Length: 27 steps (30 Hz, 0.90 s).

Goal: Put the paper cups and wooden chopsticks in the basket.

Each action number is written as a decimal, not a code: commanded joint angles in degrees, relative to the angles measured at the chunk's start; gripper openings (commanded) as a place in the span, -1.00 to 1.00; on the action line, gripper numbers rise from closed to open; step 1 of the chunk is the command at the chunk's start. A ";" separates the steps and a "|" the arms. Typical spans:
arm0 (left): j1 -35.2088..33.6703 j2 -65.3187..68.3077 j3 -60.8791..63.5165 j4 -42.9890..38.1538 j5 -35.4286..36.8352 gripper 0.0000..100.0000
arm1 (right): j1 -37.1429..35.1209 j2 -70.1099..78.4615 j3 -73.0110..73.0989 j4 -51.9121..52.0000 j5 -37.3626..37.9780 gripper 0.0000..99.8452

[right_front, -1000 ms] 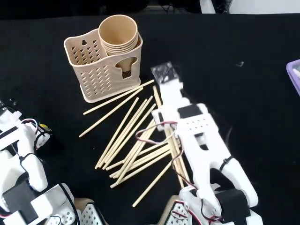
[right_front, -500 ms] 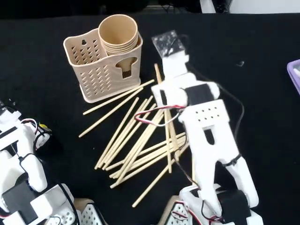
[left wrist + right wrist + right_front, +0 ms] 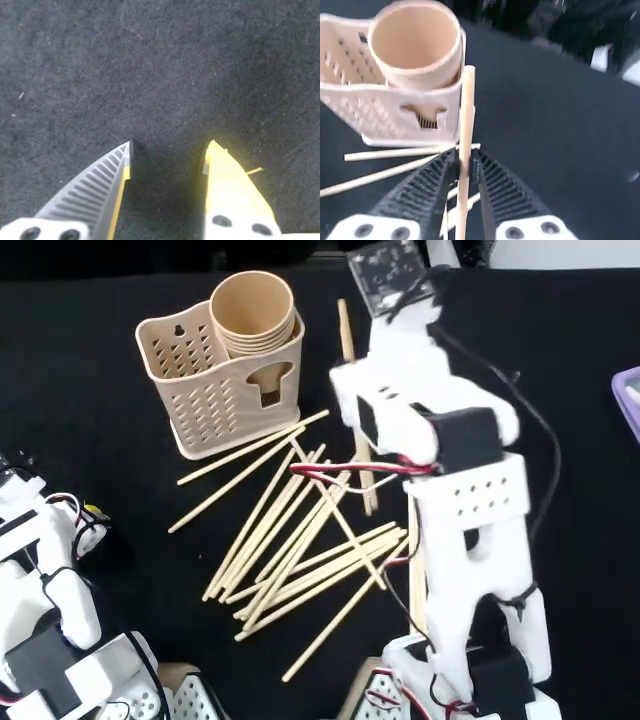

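My right gripper (image 3: 465, 151) is shut on two wooden chopsticks (image 3: 466, 100), held off the table. Their far ends stick out beside the beige basket (image 3: 200, 390). A stack of paper cups (image 3: 252, 302) stands in the basket's right compartment, also seen in the right wrist view (image 3: 415, 42). Several more chopsticks (image 3: 290, 540) lie fanned out on the black cloth in front of the basket. My left gripper (image 3: 170, 145) is open above bare black cloth, with nothing between its fingers. The left arm (image 3: 50, 610) sits at the near left corner.
The raised right arm (image 3: 450, 470) covers part of the chopstick pile. A purple container's edge (image 3: 628, 400) shows at the far right. The basket's left compartment (image 3: 180, 350) holds nothing that I can see.
The right arm has lifted and swung away from the table's front, carrying the chopsticks up beside the basket. A few chopsticks in the pile have shifted. The left arm has stayed put.
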 commanded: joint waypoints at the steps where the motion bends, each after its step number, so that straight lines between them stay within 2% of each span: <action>1: -1.19 0.00 -2.51 0.00 0.18 -0.52 | -0.53 -1.63 -8.92 0.26 -0.26 -0.98; 5: -1.19 0.00 -2.51 0.00 0.18 -0.52 | -6.15 -1.63 -17.27 0.00 -5.54 -0.98; 10: -1.19 0.00 -2.51 0.00 0.18 -0.52 | -19.34 -1.01 -22.37 -3.52 -7.30 -0.98; 15: -1.19 0.00 -2.42 0.00 0.18 -0.52 | -21.45 -1.01 -15.87 -22.77 -7.74 -0.98; 22: -1.19 0.00 -2.42 0.00 0.18 -0.52 | -21.45 -1.01 5.23 -56.88 -7.38 -0.98; 27: -1.19 0.00 -2.42 0.00 0.18 -0.52 | -21.36 2.51 14.73 -71.38 -7.30 -0.98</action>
